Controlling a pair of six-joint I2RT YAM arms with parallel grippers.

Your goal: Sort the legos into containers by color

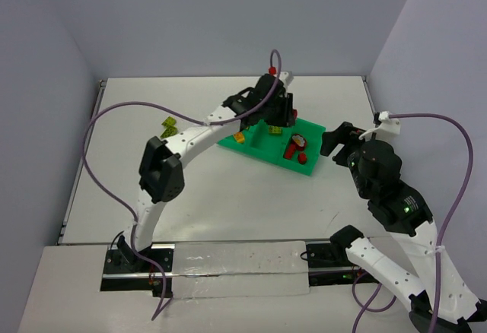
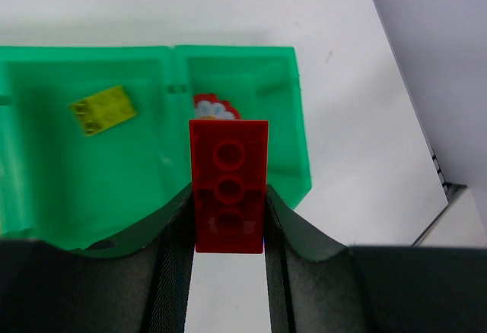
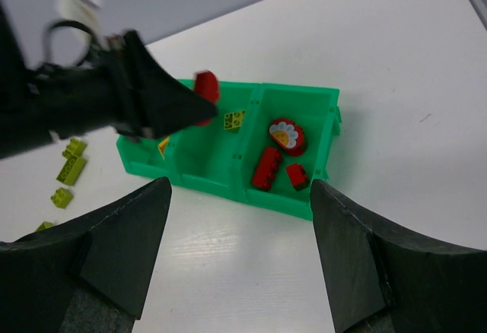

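1. The left gripper (image 2: 228, 215) is clamped on a red brick (image 2: 228, 158). Its jaws are narrow and pinch the brick's two long sides, with the hollow underside facing the wrist camera.
2. That brick hangs above the far side of the green tray (image 1: 262, 156), around the divider between the middle and right compartments. I cannot tell which of the two it is over.
3. The right gripper (image 1: 335, 144) hovers just beside the tray's right end, not touching it. Its jaws are wide with nothing between them.
4. Edges: the tray lies askew, right of centre on the white table (image 1: 228, 204). Walls (image 1: 228, 21) close the table on the left, far and right sides.
5. Open room: there is bare table on the near side, between the tray and the arm bases, and a bare strip beyond the tray's far wall.
6. The right compartment holds two red bricks (image 3: 266, 167) and a round red piece (image 3: 285, 137) with a white flower face.
7. A yellow brick (image 3: 234, 120) lies in the middle compartment, close to the right divider.
8. Olive bricks (image 3: 70, 167) lie loose on the table left of the tray, apart from it.
9. The right wrist view shows the two red bricks most clearly.
10. In the left wrist view the held brick hides most of the round piece.
11. In the top view the left arm's wrist covers the grip.
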